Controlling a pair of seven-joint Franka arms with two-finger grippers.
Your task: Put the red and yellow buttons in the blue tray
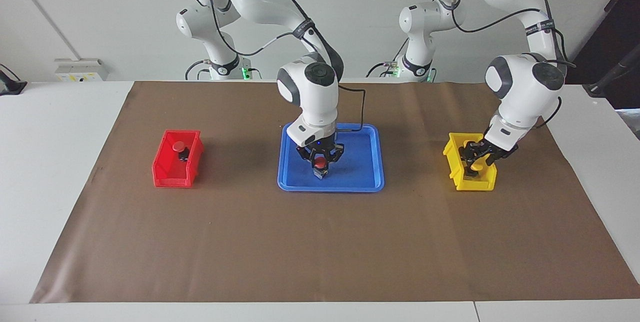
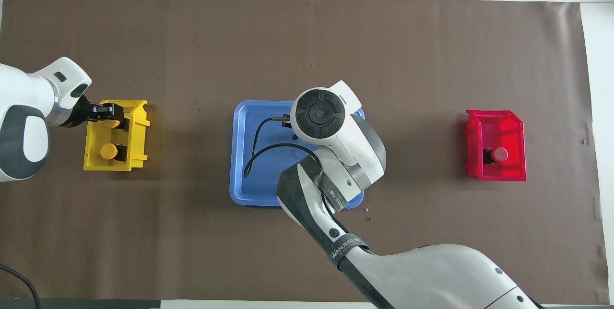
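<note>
Now lower your right gripper (image 1: 320, 161), jaws grasping the red button (image 1: 320, 164), gently onto the blue tray (image 1: 367, 172) before releasing.

A white bench (image 1: 60, 172) under a brown paper sheet (image 1: 320, 242) stands against a plain white wall (image 1: 100, 12), evenly lit.

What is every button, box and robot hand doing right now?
right gripper: shut on red button in blue tray
left gripper: in yellow bin, around a yellow button
other yellow button: loose in yellow bin
other red button: in red bin
</note>
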